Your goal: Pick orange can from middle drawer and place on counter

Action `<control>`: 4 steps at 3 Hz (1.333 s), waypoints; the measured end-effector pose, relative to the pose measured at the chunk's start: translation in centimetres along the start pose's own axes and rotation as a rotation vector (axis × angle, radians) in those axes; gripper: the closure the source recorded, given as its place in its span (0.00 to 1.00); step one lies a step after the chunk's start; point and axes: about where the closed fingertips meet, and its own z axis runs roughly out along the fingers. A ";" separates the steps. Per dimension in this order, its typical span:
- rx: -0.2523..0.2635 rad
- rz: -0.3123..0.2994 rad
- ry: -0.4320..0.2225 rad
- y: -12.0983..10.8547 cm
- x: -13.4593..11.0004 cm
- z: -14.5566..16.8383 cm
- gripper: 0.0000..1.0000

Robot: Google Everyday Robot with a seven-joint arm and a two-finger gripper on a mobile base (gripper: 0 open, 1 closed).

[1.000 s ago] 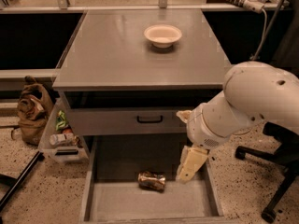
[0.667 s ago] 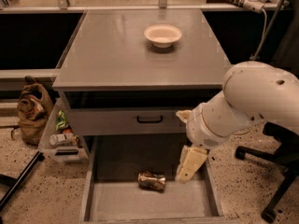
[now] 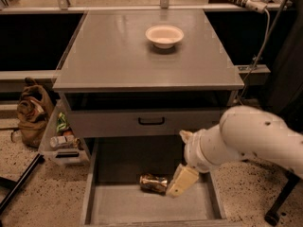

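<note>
The orange can (image 3: 151, 183) lies on its side on the floor of the open middle drawer (image 3: 142, 208), near the middle. My gripper (image 3: 180, 181) hangs from the white arm (image 3: 251, 141) on the right, down inside the drawer. It is right against the can's right end. The grey counter (image 3: 123, 56) is above, over a closed drawer front with a black handle (image 3: 151, 121).
A white bowl (image 3: 164, 35) stands on the counter at the back centre. A brown bag (image 3: 33, 111) and a clear bin of items (image 3: 61, 141) sit on the floor to the left. A black chair base (image 3: 279, 207) is at the right.
The arm has lowered and the gripper has moved down and left inside the drawer, up to the can's right end. The can has not moved.
</note>
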 end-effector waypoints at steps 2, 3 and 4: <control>0.125 0.165 -0.123 -1.6 3.8 6.8 0.00; 0.166 0.156 -0.220 -4.6 3.1 8.5 0.00; 0.210 0.126 -0.252 -7.4 2.0 7.5 0.00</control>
